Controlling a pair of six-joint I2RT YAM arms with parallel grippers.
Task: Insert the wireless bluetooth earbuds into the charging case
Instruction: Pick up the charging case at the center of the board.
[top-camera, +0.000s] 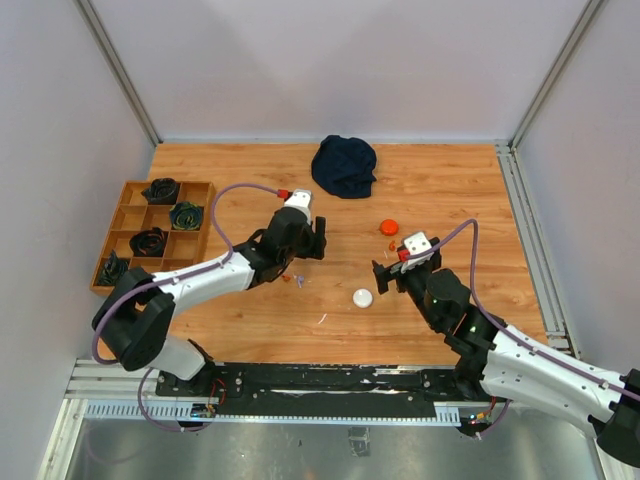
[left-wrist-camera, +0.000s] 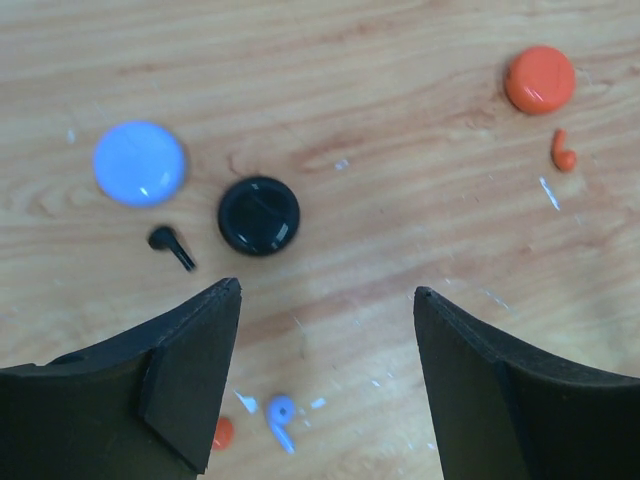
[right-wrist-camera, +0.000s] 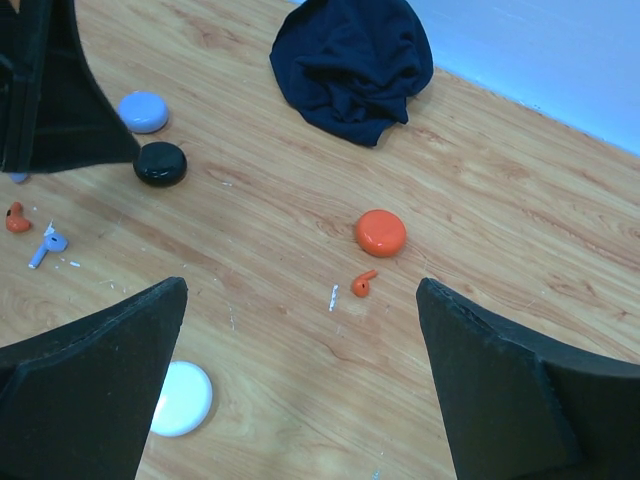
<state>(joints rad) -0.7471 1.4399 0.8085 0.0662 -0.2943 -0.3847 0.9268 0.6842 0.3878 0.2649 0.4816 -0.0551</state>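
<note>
left gripper (left-wrist-camera: 327, 290) and right gripper (right-wrist-camera: 302, 285) both gape empty; at eight o'clock of the round black case (left-wrist-camera: 259, 215) lies the tiny black earbud (left-wrist-camera: 171, 247), seemingly light, slick and hard, best pinched across its stem.

Wood-grain desk (top-camera: 450, 190), boxed in by pale walls. Toward the far edge, near the middle, a crumpled navy cloth (top-camera: 344, 165), heaped loosely and well apart from everything at the left. At the left side, a wooden divided tray (top-camera: 128, 186), lying flat on the desk. Inside it, four dark rolled bundles (top-camera: 186, 214), each in a separate compartment. Along the right edge, a metal rail (top-camera: 522, 230).
</note>
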